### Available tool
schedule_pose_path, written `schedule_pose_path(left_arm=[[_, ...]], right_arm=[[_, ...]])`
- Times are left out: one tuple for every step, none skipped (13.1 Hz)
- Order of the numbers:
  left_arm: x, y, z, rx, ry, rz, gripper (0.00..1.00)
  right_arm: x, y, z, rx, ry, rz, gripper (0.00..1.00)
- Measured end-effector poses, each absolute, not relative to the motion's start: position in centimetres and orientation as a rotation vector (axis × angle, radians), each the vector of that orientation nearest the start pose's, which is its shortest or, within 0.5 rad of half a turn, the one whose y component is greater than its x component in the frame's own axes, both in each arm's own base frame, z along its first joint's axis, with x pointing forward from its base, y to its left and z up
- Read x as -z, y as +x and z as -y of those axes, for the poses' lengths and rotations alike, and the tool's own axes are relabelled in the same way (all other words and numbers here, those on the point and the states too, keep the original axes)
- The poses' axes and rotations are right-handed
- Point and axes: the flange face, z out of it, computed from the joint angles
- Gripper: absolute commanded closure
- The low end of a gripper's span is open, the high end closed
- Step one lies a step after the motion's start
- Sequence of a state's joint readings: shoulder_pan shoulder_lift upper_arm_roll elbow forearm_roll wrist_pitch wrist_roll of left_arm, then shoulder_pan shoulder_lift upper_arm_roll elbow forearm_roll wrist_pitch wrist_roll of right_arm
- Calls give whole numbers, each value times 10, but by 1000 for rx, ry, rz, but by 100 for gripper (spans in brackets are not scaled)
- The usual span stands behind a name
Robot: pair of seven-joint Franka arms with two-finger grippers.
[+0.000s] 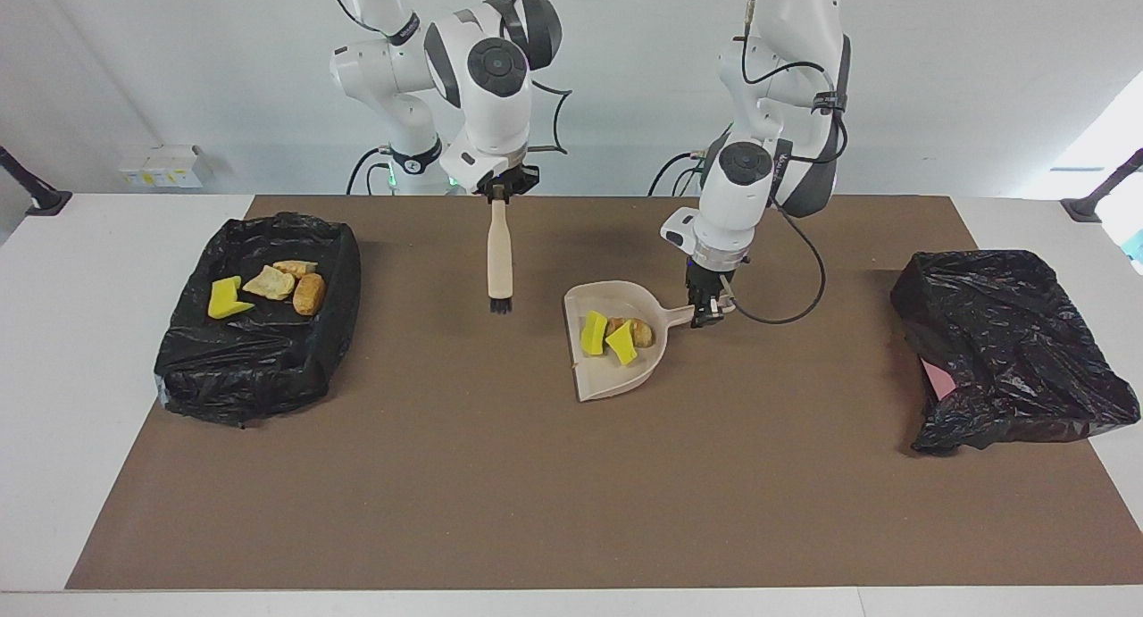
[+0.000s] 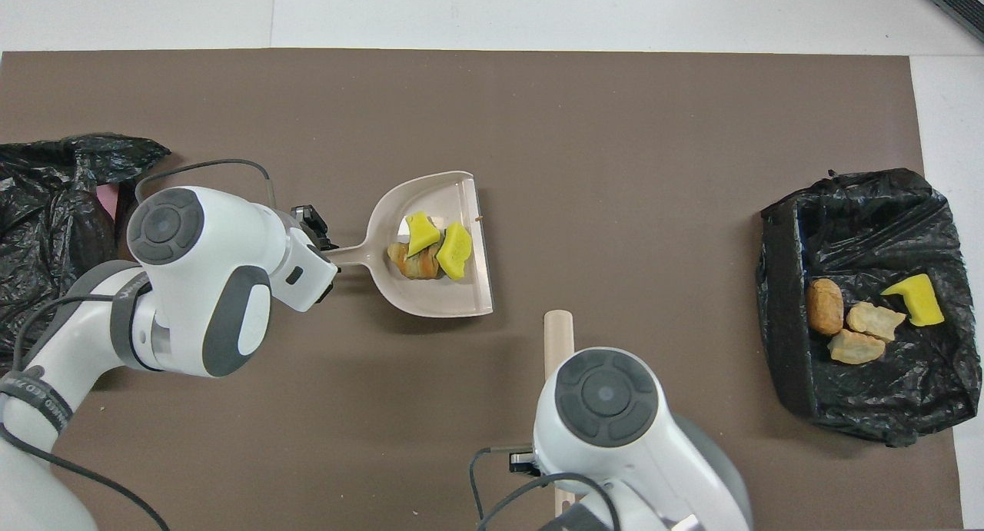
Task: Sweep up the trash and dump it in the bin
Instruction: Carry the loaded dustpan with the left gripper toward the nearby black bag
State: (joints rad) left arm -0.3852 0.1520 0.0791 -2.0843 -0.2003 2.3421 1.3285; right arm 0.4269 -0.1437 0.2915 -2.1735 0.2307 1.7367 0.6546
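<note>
While the left end effector (image 1: pixel 712 312) pinches the handle of the beige dustpan (image 1: pixel 616 371), the pan is held above the brown mat (image 1: pixel 554 492) near the middle of the surface (image 1: pixel 54 421), its open lip turned toward the right arm's end. Three pieces of the trash sit in the dustpan: two yellow foam wedges (image 1: pixel 594 332) and a golden-brown bread-like lump (image 1: pixel 640 333) tucked against them, close to the handle end of the pan.

The right end effector (image 1: pixel 500 194) is pressed together on the top of a wooden-handled brush (image 1: pixel 499 255), which is held roughly level with its dark bristles pointing down over the mat, just beside the dustpan on the side of the right arm's end and apart from it.

Toward the right arm's end of the surface stands a bin lined with a black bag (image 1: pixel 268 367), resting half on the mat's edge. Four more pieces of trash lie inside it: one yellow wedge (image 1: pixel 227 299), two pale bread-like lumps (image 1: pixel 271 283) and one darker brown lump (image 1: pixel 309 294), grouped in the part of the bin nearer to the robots.

At the left arm's end of the surface lies a second black bag (image 1: pixel 1009 349), crumpled over something pink that shows at its edge.
</note>
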Motion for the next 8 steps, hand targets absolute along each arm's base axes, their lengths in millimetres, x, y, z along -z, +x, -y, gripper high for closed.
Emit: schedule_pose_path(left_arm=[[-367,561,168,281,-2346,-2176,100],[-370,566,157,303,-2356,-2169,100],[-373,571,144,331,-2369,-2166,100],[-377,577,130,359,-2380,-2171,100],[-383,582,115,375,-2389,-2183,100],[-392,588,98,376,-2393,-2196,100],[-405,595,78,372,-2392,-2216,100],[-419,600,62,371,-2387,-2239,100]], right_arm=[[-417,326,-342,-513,-3145,-17,100],[-405,318,-350,-504,-3141,-4,100],[-396,311,-354,-506,-3136,10,100],[-389,308,-356,-506,-3136,17,100],[-383,306,-355,-501,-3136,14,100],[-376,305,-353,-492,-3136,7,100],[-367,304,-350,-480,-3135,-3,100],[-360,302,-349,-473,-3135,-6,100]])
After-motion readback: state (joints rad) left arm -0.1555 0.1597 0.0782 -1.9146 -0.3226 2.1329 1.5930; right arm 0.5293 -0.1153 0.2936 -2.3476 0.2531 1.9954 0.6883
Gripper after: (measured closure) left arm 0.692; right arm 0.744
